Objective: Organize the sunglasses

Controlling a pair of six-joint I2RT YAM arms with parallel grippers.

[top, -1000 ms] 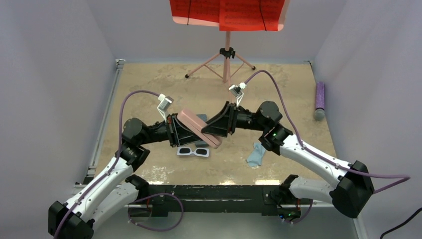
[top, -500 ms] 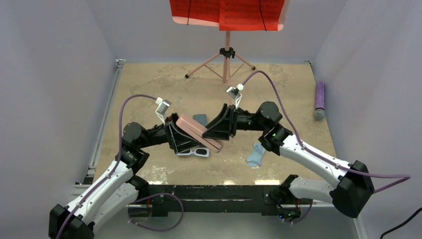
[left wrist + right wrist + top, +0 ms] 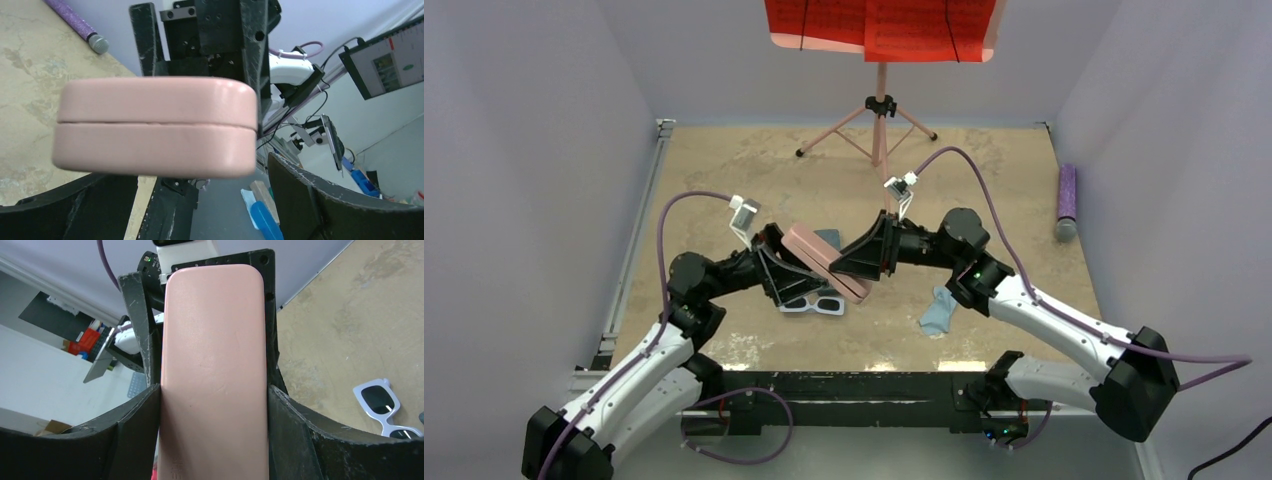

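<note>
Table (image 3: 754, 170): tan top. Right gripper (image 3: 215, 405): jaws pressed against both long sides of the pink case (image 3: 824, 260), which is held tilted above the table. Left gripper (image 3: 200, 175): jaws spread wide around the case's other end; grip cannot be told. White sunglasses (image 3: 814, 304): flat on the table below the case. Blue cloth (image 3: 939, 312): to their right.

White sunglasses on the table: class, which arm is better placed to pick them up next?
Left, probably. In the top view the left gripper hangs right by the sunglasses. The right gripper is clamped across the pink case and sits farther from them.
</note>
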